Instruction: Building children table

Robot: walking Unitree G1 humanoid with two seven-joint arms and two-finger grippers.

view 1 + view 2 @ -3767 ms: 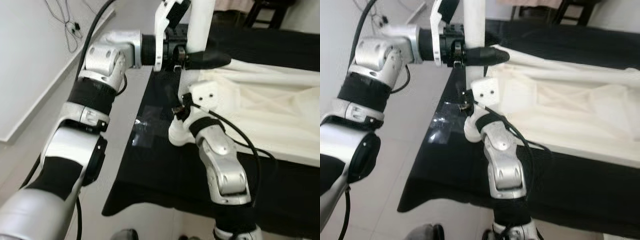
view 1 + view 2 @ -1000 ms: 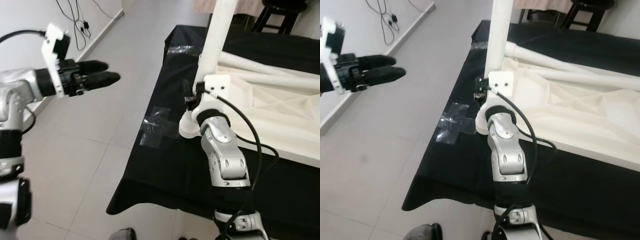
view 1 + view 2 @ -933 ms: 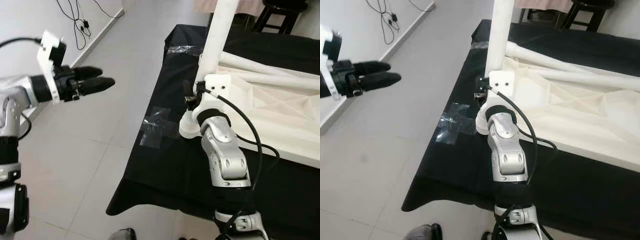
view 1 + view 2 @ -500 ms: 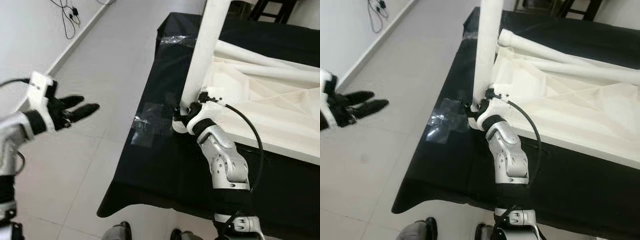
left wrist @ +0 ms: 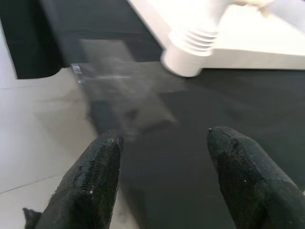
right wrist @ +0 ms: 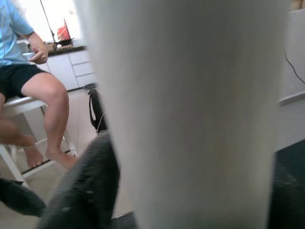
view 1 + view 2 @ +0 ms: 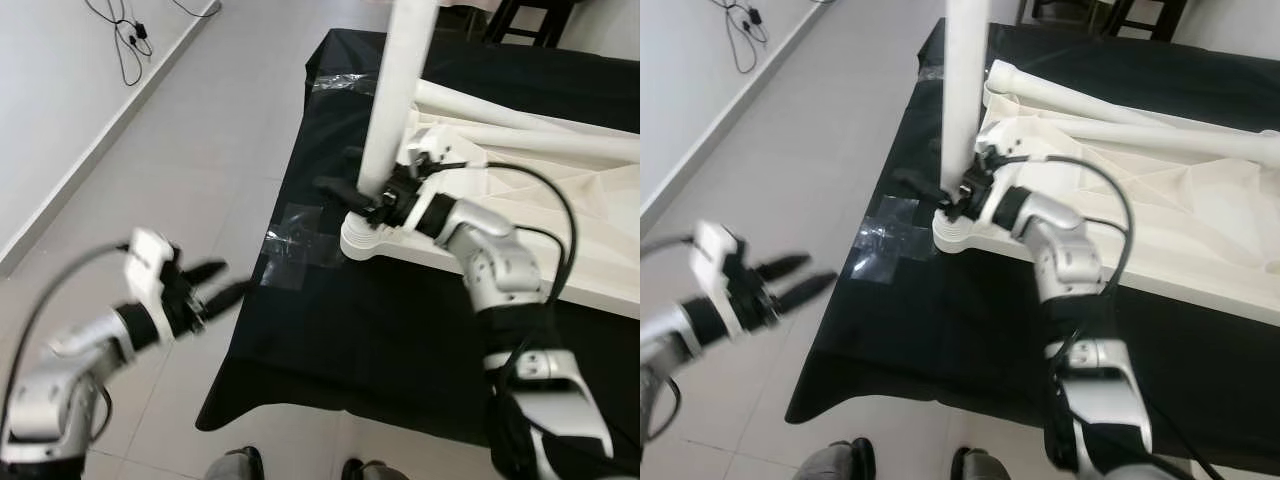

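At the near corner of the bench, draped in black cloth, we list the following.

Item one: white table leg, standing upright, its ribbed foot seated at the corner of the white tabletop panel, which lies flat on the cloth. Two further white legs lie on the panel toward 1 o'clock.

Item two: right hand, closed around the lower part of the leg, one black finger reaching out toward 9 o'clock. In its wrist view the leg sits between the two fingers; a seated person appears beyond.

Item three: left hand, low at 8 o'clock over the floor, well apart from the leg, fingers parted and holding nothing. Its wrist view looks across the cloth at the ribbed foot.

Change noted: a few seconds ago we had both hands on the leg, the left gripping high. The left has since let go and swung down and away; the right alone keeps hold, and the leg has stayed upright. We judge this leg to be seated or nearly so, with the lying legs yet to be fitted.

Item four: patch of clear tape on the cloth beside the foot.

Writing, brands, labels: none that we can read.
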